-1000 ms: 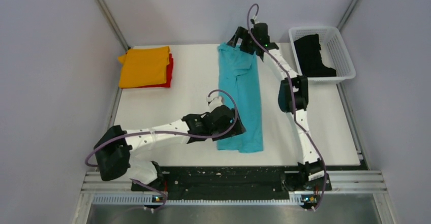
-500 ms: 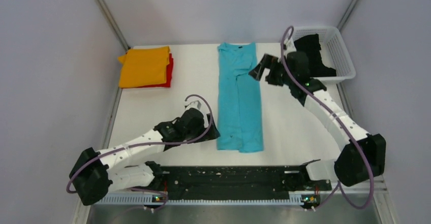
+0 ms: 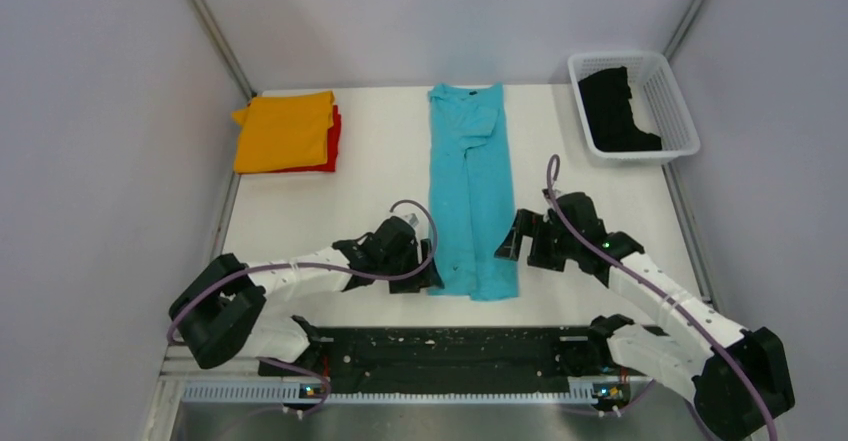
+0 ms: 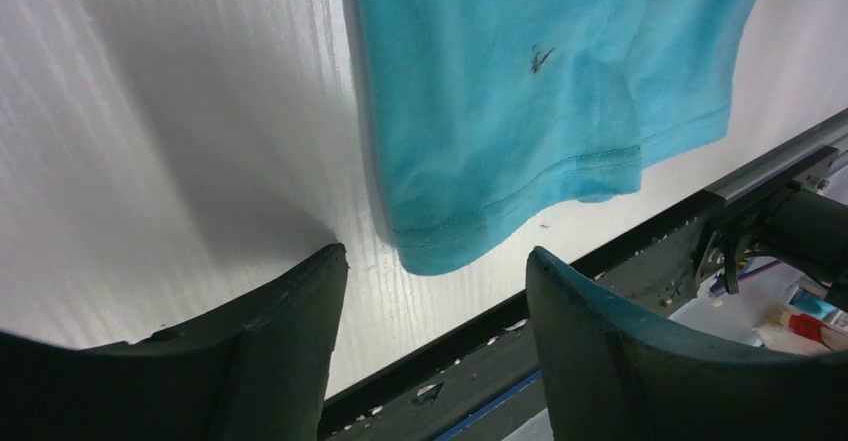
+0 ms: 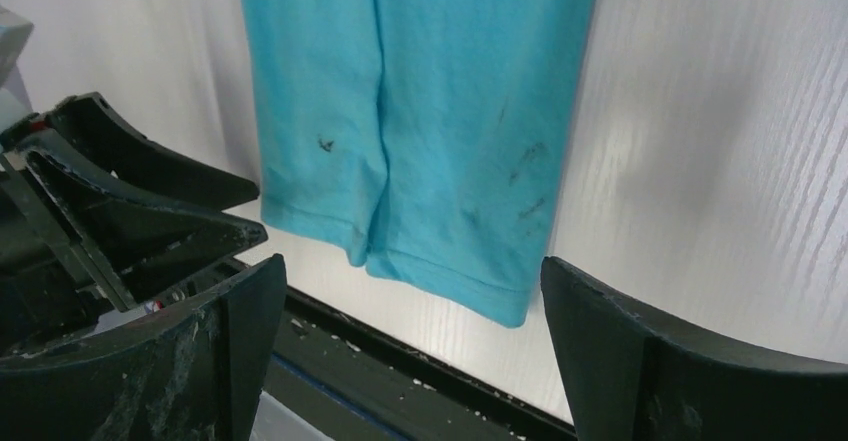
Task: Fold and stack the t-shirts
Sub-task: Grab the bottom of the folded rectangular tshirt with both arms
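The turquoise-blue t-shirt lies as a long narrow strip down the middle of the table, collar at the far end. My left gripper is open at its near left hem corner; in the left wrist view that corner sits just beyond the left gripper, with nothing between the fingers. My right gripper is open beside the near right hem, and the hem lies ahead of the right gripper. The orange t-shirt lies folded on the red one at the back left. The black t-shirt is in the basket.
A white mesh basket stands at the back right corner. A black rail runs along the table's near edge, close in front of the turquoise hem. Grey walls enclose the table on three sides.
The right arm swung from the shirt's collar end back to the near right hem. The left gripper shifted to the near left hem corner, and its jaws narrowed a little.
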Tool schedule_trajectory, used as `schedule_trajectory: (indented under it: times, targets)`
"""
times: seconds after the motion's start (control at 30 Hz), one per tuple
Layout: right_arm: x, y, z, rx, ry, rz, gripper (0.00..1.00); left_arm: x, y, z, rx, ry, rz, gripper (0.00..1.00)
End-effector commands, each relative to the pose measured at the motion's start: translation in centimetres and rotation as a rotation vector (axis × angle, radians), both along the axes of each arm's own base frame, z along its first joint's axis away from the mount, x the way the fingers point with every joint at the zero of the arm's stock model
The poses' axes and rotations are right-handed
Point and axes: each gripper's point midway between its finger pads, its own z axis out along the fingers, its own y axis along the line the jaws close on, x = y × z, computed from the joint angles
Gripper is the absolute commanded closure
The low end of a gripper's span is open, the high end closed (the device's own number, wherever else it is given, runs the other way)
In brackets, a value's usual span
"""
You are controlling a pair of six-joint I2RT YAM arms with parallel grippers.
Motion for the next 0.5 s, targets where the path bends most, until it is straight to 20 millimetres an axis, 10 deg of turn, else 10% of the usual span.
schedule_trajectory:
  times: [0.0,0.23,0.47]
  targets:
    - [-2.0,-0.2,-1.7,0.016,0.065,0.0,0.05,0.4,-1.1,-0.5,-0.051,0.015,0.022,0.35]
    - [-3.9,-0.3,-3.3,0.017,0.126,0.031,0.11,0.2,-0.8,-1.5,-0.013,0.049,0.035,0.67]
    - [-5.2,-0.4,-5.1,0.014,0.177,0.04,0.19,0.0,-0.3,-2.0,0.024,0.057,0.026,0.78]
